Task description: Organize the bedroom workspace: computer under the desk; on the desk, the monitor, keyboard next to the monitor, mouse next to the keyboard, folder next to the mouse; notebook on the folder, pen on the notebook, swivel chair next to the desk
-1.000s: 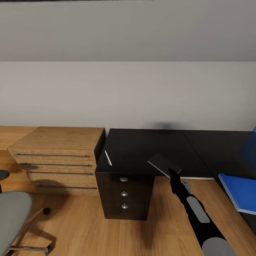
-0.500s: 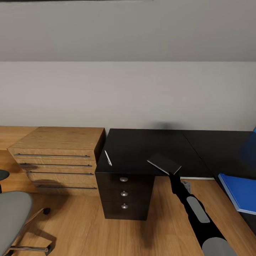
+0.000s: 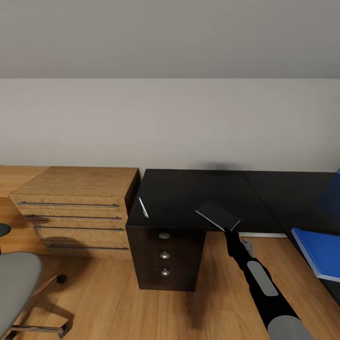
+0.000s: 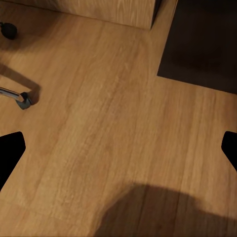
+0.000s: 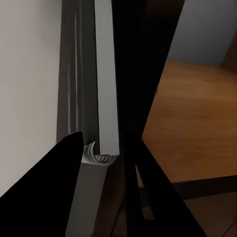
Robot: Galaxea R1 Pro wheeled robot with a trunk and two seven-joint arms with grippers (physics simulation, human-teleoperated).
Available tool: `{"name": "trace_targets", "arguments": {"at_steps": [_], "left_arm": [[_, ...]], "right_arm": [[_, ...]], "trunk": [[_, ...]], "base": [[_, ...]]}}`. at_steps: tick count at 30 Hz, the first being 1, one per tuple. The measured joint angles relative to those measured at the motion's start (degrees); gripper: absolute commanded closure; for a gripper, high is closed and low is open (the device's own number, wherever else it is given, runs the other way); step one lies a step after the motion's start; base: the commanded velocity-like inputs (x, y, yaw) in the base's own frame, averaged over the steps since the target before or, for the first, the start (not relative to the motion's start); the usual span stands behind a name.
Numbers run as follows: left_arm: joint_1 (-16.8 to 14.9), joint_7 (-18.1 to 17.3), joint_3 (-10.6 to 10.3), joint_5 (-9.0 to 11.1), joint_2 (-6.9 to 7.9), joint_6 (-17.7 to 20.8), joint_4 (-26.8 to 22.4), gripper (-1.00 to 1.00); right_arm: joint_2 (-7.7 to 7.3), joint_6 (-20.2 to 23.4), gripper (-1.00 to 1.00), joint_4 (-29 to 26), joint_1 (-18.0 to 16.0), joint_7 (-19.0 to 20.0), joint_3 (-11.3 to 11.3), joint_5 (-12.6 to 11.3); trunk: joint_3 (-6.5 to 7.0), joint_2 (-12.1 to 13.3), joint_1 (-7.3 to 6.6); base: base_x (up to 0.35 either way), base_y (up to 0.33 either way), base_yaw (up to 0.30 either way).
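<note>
My right gripper (image 3: 230, 231) is shut on the near edge of a dark notebook (image 3: 218, 215), holding it tilted just above the front of the black desk (image 3: 189, 193). In the right wrist view the notebook's pale page edge and spiral binding (image 5: 101, 113) sit between my fingers (image 5: 54, 187). A white pen (image 3: 143, 208) lies on the desk's left end. A blue folder (image 3: 316, 252) rests on the desk's right wing. The grey swivel chair (image 3: 14, 283) stands at the lower left. My left gripper (image 4: 118, 148) is open over bare floor.
A light wooden dresser (image 3: 75, 200) stands against the desk's left side. A black three-drawer unit (image 3: 164, 257) sits under the desk's left end. A chair caster (image 4: 22, 100) is near my left gripper. A blurred blue shape (image 3: 331, 196) shows at the far right.
The whole head view has shifted slightly, so the camera moved. The notebook in my right gripper has risen a little and lies somewhat flatter. The pen and folder have stayed put.
</note>
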Motion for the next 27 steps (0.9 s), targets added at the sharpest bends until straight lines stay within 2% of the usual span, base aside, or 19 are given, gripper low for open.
{"name": "trace_targets", "arguments": {"at_steps": [3, 12, 15, 17, 20, 22, 27], "left_arm": [[0.0, 0.0, 0.1, 0.0, 0.00, 0.0, 0.1, -1.00], [0.0, -0.2, 0.0, 0.0, 0.00, 0.0, 0.2, -1.00], [0.0, -0.3, 0.1, 0.0, 0.00, 0.0, 0.2, -1.00], [0.0, -0.2, 0.1, 0.1, 0.00, 0.0, 0.2, -1.00], [0.0, -0.2, 0.1, 0.1, 0.00, 0.0, 0.3, -1.00], [0.0, -0.2, 0.1, 0.1, 0.00, 0.1, 0.3, -1.00], [0.0, -0.2, 0.0, 0.1, 0.00, 0.1, 1.2, -1.00]], "right_arm": [[0.10, 0.0, 1.00, -0.1, 0.0, 0.4, 0.0, 0.0], [0.13, -0.1, 1.00, -0.5, 0.1, 1.5, 0.0, 0.0], [0.09, -0.2, 1.00, -2.4, 0.1, 1.9, -0.1, 0.0], [0.06, -0.2, 1.00, -5.3, 0.5, 2.0, -0.1, 0.0], [0.19, -0.4, 1.00, -13.1, 4.0, 1.6, -0.1, 0.0], [0.26, -1.0, 1.00, -15.4, 5.2, 1.4, -0.1, 0.0], [0.45, -6.1, 1.00, -22.2, 9.0, -0.2, -0.2, 0.0]], "trunk": [[0.00, 0.0, 0.00], [1.61, 3.6, -1.97], [2.15, 4.8, -2.63], [2.51, 5.6, -3.07], [3.05, 6.8, -3.73], [3.41, 7.6, -4.17], [3.41, 7.6, -4.17]], "base": [[0.000, 0.000, 0.000], [0.000, 0.000, 0.000], [0.000, 0.000, 0.000], [0.000, 0.000, 0.000], [0.000, 0.000, 0.000], [0.000, 0.000, 0.000], [0.000, 0.000, 0.000]]}}
